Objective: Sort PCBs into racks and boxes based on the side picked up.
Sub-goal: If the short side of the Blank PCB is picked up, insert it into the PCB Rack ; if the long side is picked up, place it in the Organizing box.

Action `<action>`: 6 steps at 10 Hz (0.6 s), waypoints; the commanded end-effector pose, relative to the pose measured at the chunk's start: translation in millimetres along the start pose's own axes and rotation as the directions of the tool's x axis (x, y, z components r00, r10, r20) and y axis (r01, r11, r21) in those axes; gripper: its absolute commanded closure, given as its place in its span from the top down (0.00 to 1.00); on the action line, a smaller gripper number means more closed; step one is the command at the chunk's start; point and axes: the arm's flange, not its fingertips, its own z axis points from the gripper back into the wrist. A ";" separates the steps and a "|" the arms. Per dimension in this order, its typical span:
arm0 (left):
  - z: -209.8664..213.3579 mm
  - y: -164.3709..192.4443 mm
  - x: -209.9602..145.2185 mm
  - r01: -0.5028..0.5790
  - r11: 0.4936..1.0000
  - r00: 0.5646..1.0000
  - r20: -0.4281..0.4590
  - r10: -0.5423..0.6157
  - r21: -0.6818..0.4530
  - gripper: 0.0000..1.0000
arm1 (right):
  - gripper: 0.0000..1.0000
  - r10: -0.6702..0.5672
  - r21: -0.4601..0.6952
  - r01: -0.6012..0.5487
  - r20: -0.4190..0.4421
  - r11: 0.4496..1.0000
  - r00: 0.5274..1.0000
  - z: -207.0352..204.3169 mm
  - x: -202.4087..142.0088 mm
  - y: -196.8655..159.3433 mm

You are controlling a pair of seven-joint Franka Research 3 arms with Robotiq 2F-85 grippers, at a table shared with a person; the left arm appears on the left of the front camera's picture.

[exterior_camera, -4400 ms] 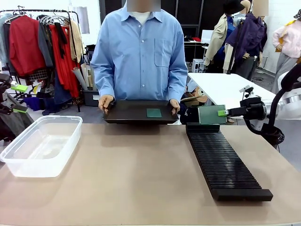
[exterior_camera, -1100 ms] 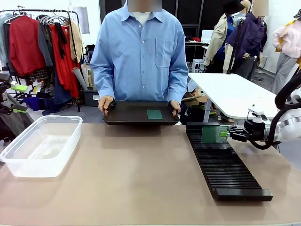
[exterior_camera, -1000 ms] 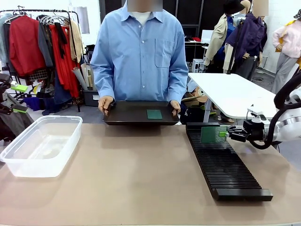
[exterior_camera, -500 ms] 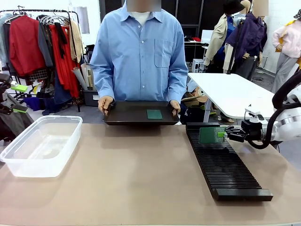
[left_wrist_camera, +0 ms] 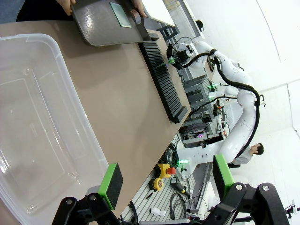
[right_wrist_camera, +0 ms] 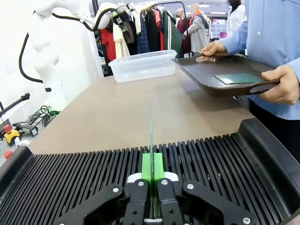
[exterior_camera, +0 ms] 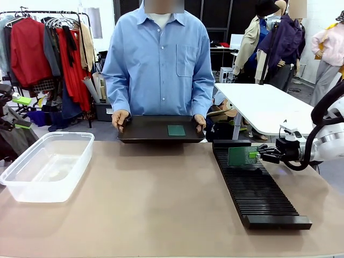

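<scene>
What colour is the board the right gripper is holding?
Green; the board shows best in the front view.

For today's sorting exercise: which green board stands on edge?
The board held by the robot's right hand over the rack; the other board lies flat on the tray.

Shallow black tray (exterior_camera: pixel 145 130) at the tan table's (exterior_camera: pixel 161 204) far edge; blue shirt (exterior_camera: pixel 158 64) behind; clothes rail (exterior_camera: pixel 48 48) far left; white table (exterior_camera: pixel 263 107) far right.
</scene>
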 end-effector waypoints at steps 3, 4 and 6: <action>0.3 -1.0 -1.0 0.003 1.000 1.000 -0.006 -0.003 0.002 1.00 | 0.00 0.039 -0.006 -0.039 -0.038 0.999 0.999 -4.3 1.9 4.1; 0.3 -1.0 -1.0 0.003 1.000 1.000 -0.006 -0.003 0.002 1.00 | 0.00 0.037 -0.015 -0.038 -0.048 0.999 0.998 -4.6 1.8 3.3; 0.3 -1.0 -1.0 0.003 1.000 1.000 -0.006 -0.003 0.002 1.00 | 0.00 0.049 -0.024 -0.050 -0.055 0.998 0.997 -5.7 2.3 2.1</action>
